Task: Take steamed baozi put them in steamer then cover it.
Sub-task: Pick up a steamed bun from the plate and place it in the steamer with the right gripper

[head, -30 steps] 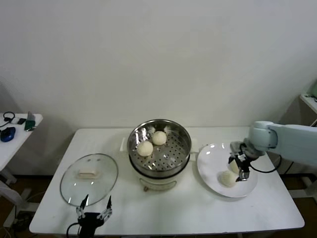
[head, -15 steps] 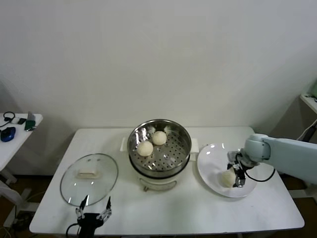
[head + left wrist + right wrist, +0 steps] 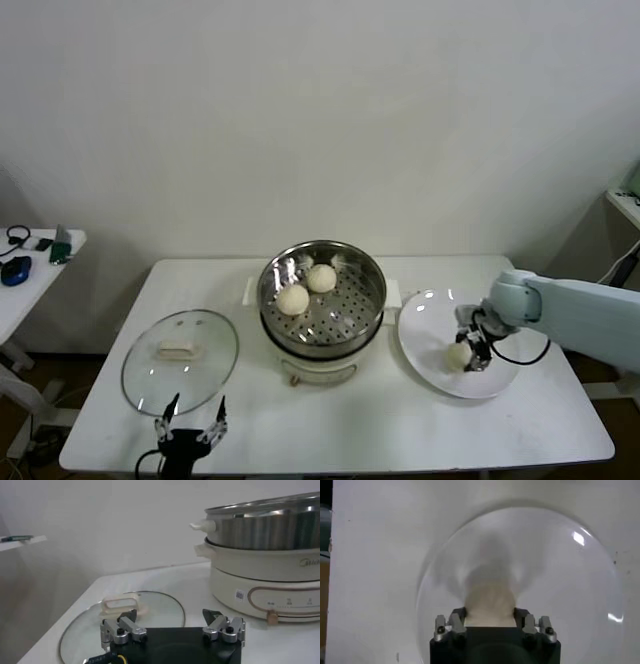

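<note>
Two cream-white baozi (image 3: 293, 299) (image 3: 321, 278) lie in the shiny steamer (image 3: 372, 290) on its white cooker base. Another baozi (image 3: 459, 354) sits on the white plate (image 3: 430, 320) at the right. My right gripper (image 3: 468, 352) is down on that plate, closing on this baozi (image 3: 489, 600), whose sides touch both jaws of the right gripper (image 3: 490, 611). The glass cover (image 3: 180, 360) with its cream handle lies flat on the table at the left. My left gripper (image 3: 195, 405) waits open at the table's front edge, just before the cover (image 3: 160, 605).
The steamer (image 3: 270, 525) and cooker base (image 3: 260, 575) stand to one side of the left gripper (image 3: 170, 615). A small side table (image 3: 30, 260) with dark items stands far left. Bare white tabletop (image 3: 340, 420) stretches along the front.
My right gripper dropped lower onto the plate and its jaws began to close on the baozi. The left arm, cover and steamer have not moved.
</note>
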